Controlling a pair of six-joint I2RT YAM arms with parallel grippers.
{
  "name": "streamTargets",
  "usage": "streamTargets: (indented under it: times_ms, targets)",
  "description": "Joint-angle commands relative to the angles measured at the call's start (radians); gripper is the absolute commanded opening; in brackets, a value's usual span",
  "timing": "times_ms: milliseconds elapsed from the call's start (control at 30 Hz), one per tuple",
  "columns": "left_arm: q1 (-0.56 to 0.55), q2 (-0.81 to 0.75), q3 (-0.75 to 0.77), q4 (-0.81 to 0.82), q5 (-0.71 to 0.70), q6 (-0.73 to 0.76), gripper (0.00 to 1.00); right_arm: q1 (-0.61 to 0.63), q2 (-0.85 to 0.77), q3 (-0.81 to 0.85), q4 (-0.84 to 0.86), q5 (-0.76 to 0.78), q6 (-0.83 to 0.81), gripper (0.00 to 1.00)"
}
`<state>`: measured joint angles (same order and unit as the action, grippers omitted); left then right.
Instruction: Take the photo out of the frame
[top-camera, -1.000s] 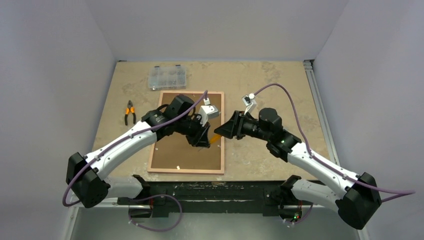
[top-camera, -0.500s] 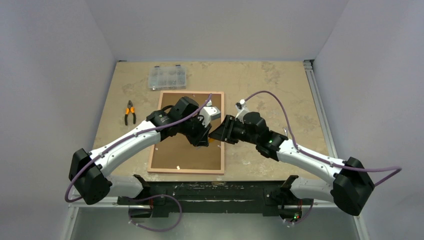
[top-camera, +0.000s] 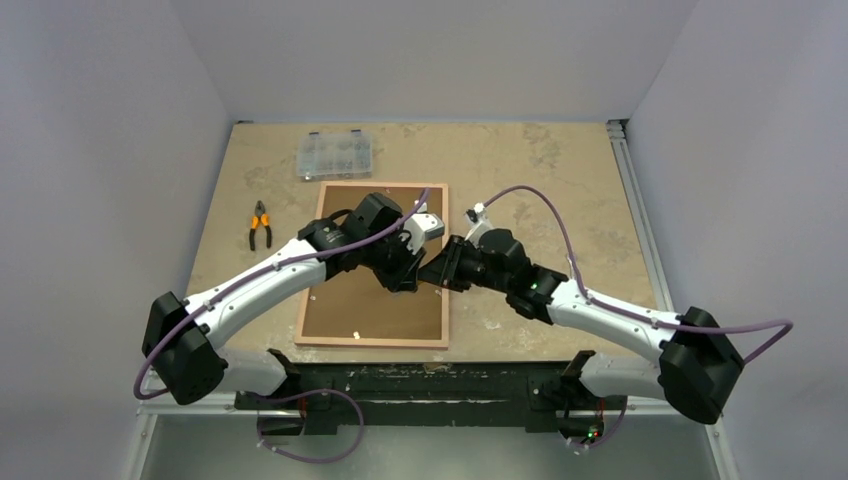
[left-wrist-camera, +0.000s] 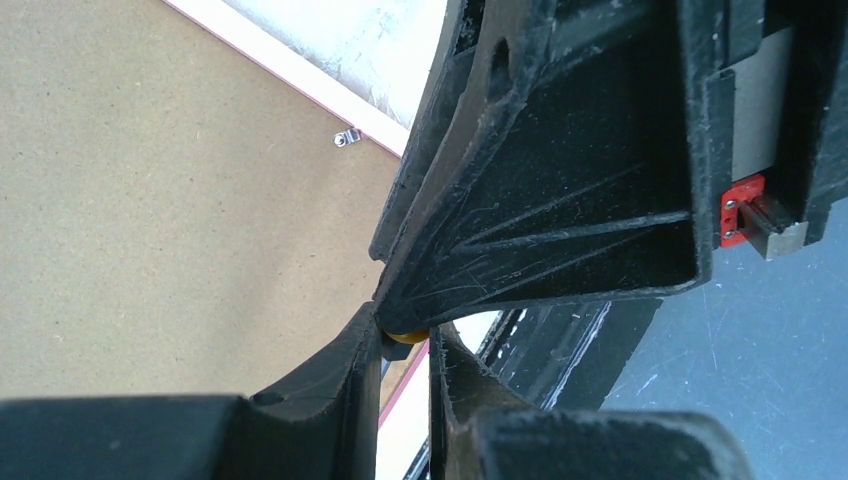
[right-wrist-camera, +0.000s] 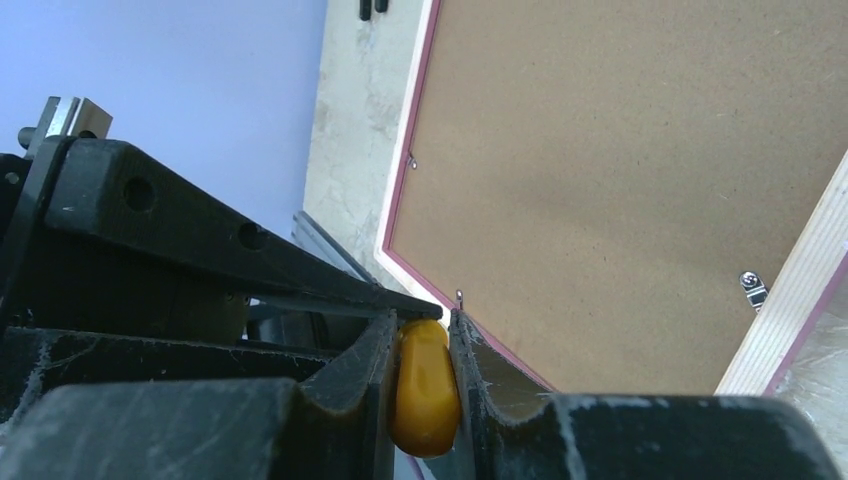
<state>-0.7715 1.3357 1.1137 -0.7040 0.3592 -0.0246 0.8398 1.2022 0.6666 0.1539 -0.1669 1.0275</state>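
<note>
Claw state: the right claw (right-wrist-camera: 423, 325) is clamped on a yellow tool handle (right-wrist-camera: 425, 390), with both fingers pressed against it. The left claw (left-wrist-camera: 405, 337) stands narrow, and a yellow piece pinched at its tips is judged to be the same handle. Both claws meet at the centre of the overhead view, above the right rail of the frame (top-camera: 380, 341), which lies face down on the table (top-camera: 520, 160).

The photo is not visible. It is judged to lie under the brown backing board (top-camera: 370, 310). Small metal tabs (right-wrist-camera: 750, 288) sit on the board's edge beside the rail.

Step in hand, as judged: passing the tool between claws. The next move calls for one claw to let go, then for the tool to turn each tab aside.

Container: a clear compartment box (top-camera: 335, 155) at the upper left of the overhead view. Its contents are too small to identify.
</note>
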Motion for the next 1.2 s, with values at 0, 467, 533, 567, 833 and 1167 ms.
streamTargets:
  times_ms: [0,467,533,567,833,1167]
  targets:
    - [-0.002,-0.013,0.043,0.010,-0.018,-0.007,0.15,0.000,-0.050,-0.022,-0.018,0.079,-0.058,0.00]
    - [0.075,-0.196,-0.061,0.135,-0.022,-0.200,0.98,-0.001,-0.089,-0.012,-0.241,0.276,-0.278,0.00]
    - [0.152,-0.209,-0.125,0.211,0.098,-0.296,1.00,-0.002,-0.078,0.013,-0.275,0.306,-0.326,0.00]
    - [0.193,-0.211,-0.167,0.251,0.147,-0.353,1.00,-0.002,-0.067,0.030,-0.291,0.316,-0.350,0.00]
    - [0.254,-0.380,-0.433,0.339,-0.074,-0.503,1.00,-0.001,0.054,0.173,-0.392,0.364,-0.543,0.00]
    - [0.066,-0.598,-0.638,0.475,-0.191,-0.578,1.00,0.004,0.225,0.348,-0.498,0.397,-0.639,0.00]
